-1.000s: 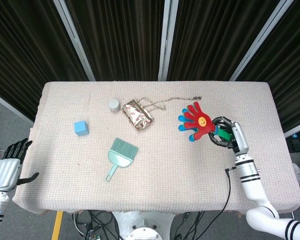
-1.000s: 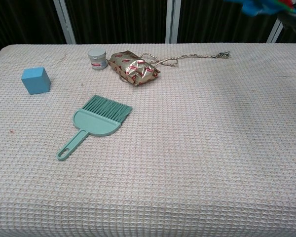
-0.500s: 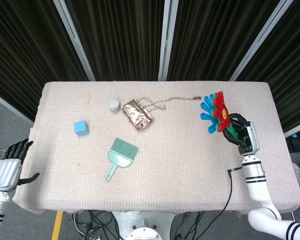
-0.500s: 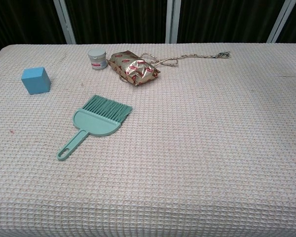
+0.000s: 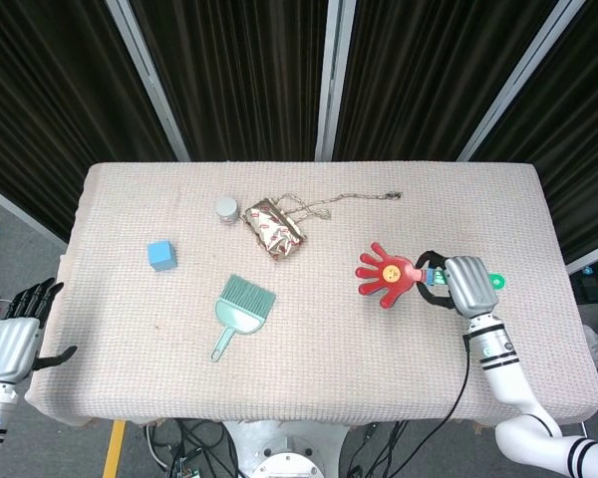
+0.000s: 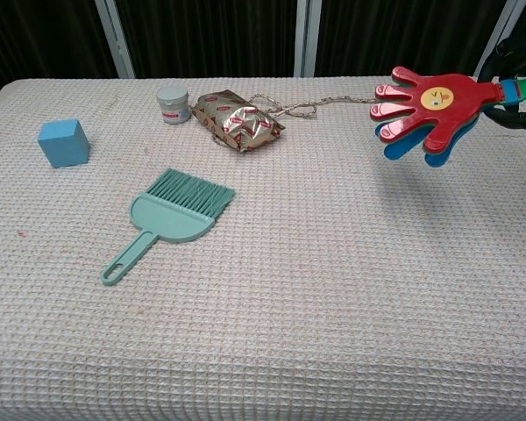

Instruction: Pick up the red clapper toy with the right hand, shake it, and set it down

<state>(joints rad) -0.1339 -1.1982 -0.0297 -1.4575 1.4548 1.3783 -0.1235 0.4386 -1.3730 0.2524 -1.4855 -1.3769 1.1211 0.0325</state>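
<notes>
**Right hand holds the red clapper toy level above the table**

The right hand (image 5: 464, 284) has its fingers wrapped around the green handle of the red clapper toy (image 5: 386, 273), lifted clear of the table (image 5: 309, 368) near its right edge. The left hand (image 5: 12, 334) hangs off the front left corner, fingers open, holding nothing. A beige woven cloth covers the table; dark curtains (image 5: 239, 70) hang behind. Half a second ago the clapper was higher, nearer the back right corner; now it lies flat, pointing left.
</notes>
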